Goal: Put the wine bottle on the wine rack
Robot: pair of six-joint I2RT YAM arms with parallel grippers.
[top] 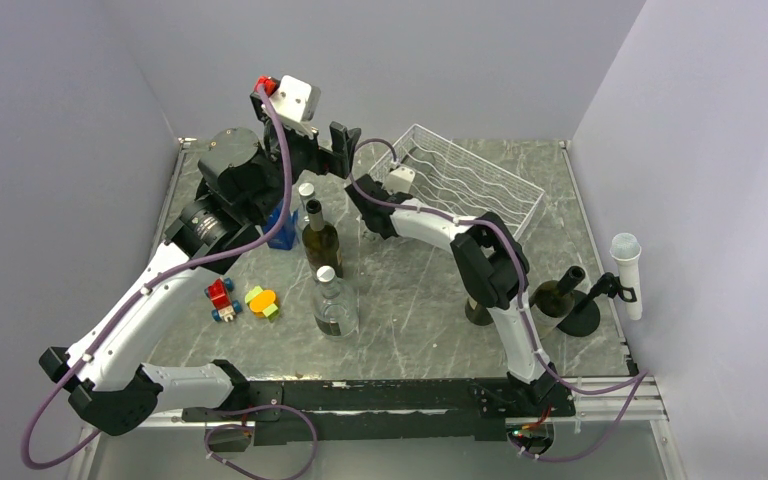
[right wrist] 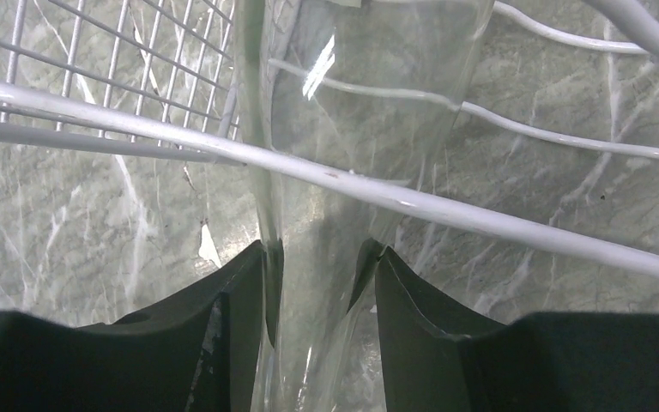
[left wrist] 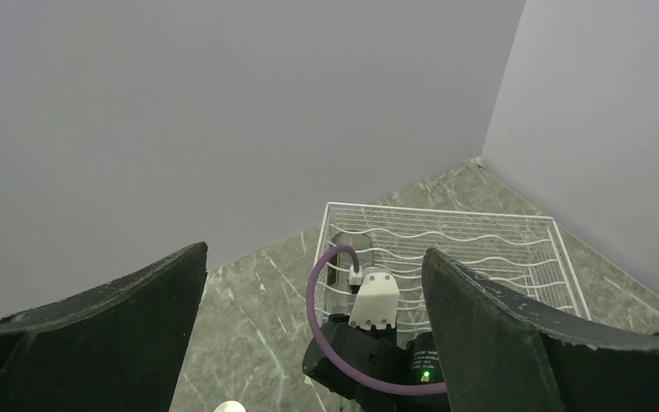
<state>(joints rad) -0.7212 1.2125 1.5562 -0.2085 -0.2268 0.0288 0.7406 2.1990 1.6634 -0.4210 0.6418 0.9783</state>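
The wine bottle [right wrist: 352, 112] is clear glass. Its body lies among the wires of the white wine rack [right wrist: 446, 210], and its neck sits between my right fingers. My right gripper [right wrist: 322, 253] is shut on that neck, at the rack's near left corner [top: 407, 168]. The rack [top: 470, 185] stands at the back of the table, right of centre. My left gripper [top: 340, 140] hangs high at the back left, open [left wrist: 316, 253] and empty, facing the rack [left wrist: 480, 249]. From there the bottle [left wrist: 343, 257] shows in the leftmost groove, beyond my right wrist.
A dark green bottle [top: 320, 235] and a squat clear bottle [top: 334, 300] stand mid-table, with a silver-capped one [top: 307, 195] and a blue object [top: 282, 228] behind. A red toy [top: 221, 298] and an orange-green toy [top: 261, 301] lie left. A black stand [top: 565, 295] and a white tube [top: 627, 270] are right.
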